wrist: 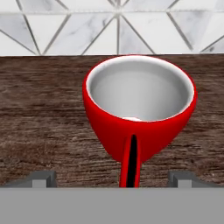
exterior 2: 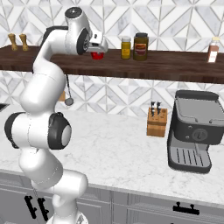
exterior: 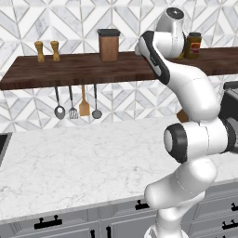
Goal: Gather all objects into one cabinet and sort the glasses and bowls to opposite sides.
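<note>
Up there: the white arm point(exterior 2: 41, 87) reaches high to the dark wooden shelf point(exterior: 69, 69) on the tiled wall, its hand level with the shelf top
Gripper: the gripper point(wrist: 113, 179) stands wide, both dark finger tips point(wrist: 41, 178) spread far apart and closed on nothing; in the right base view the gripper point(exterior 2: 101, 47) sits just in front of the mug
Red mug: the red mug point(wrist: 139, 105) stands upright on the shelf, white inside showing, handle turned toward the hand and lying between the two tips without touching either; from the right base view a bit of the red mug point(exterior 2: 98, 55) peeks out beneath the hand
Shelf, left part: two small wooden shakers point(exterior: 47, 50) far left, then a brown canister point(exterior: 108, 45) with a black lid, well apart from them
Shelf, right part: a yellow jar point(exterior 2: 126, 47) and a dark brown jar point(exterior 2: 140, 46) side by side just right of the mug, a small spice jar point(exterior 2: 213, 50) far right
Under the shelf: hanging utensils point(exterior: 77, 103) in a row
Counter: the white marble counter point(exterior: 79, 158) carries a knife block point(exterior 2: 156, 120) and, just right of it, a black coffee machine point(exterior 2: 195, 130)
Below: grey base cabinets point(exterior: 69, 223) with small black handles
</note>
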You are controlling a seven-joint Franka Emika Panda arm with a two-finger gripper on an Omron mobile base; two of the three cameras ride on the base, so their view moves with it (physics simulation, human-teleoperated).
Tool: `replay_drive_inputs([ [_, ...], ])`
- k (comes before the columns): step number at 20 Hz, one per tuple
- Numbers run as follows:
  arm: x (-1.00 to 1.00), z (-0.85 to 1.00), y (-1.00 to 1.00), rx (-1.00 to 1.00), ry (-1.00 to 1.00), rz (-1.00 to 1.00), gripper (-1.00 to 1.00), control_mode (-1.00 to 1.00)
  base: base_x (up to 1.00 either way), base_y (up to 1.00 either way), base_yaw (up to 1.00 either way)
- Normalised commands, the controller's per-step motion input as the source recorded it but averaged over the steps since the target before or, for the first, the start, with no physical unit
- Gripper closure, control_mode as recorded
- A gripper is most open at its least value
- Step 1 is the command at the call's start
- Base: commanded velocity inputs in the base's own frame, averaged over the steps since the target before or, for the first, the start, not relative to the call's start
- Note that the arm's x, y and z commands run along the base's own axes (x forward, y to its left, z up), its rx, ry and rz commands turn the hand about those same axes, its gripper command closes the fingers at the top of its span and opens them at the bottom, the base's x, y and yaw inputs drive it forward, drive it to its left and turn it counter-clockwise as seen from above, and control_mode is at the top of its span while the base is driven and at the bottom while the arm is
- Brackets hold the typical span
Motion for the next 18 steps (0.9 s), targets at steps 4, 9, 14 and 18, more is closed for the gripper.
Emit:
replay_drive_inputs([
  [4,0.53,0.0,0.0,0.0,0.02,0.0,-1.0,-1.0,0.0,0.0,0.0],
  [9,0.52,0.0,0.0,0.0,0.02,0.0,-1.0,-1.0,0.0,0.0,0.0],
  [14,0.33,0.0,0.0,0.0,0.01,0.0,1.0,-1.0,0.0,0.0,0.0],
  [18,0.35,-0.04,-0.06,0.0,0.0,-0.02,1.0,-1.0,0.0,0.0,0.0],
])
